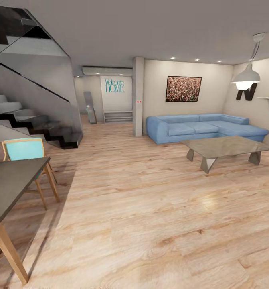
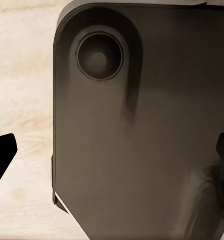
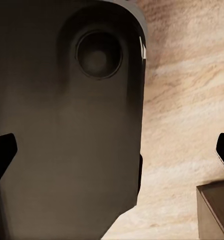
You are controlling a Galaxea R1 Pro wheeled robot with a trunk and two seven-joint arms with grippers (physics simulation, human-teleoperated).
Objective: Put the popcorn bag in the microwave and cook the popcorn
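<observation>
Rolling over glossy wood-plank floor [image 1: 150, 224]; blue sectional sofa [image 1: 202, 127], angular grey coffee table [image 1: 226, 147], dark dining table [image 1: 10, 180] left. Both grippers' fingers spread, empty, above dark rounded base panel [image 2: 142, 140]. Popcorn bag unseen.

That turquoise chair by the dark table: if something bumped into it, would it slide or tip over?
The chair would probably slide: the wood floor looks smooth and glossy. Its thin, splayed wooden legs suggest that it is fairly light yet steady, so a low push should move it. A push high on the backrest might tip it, though the dark table close beside it could stop it.
</observation>
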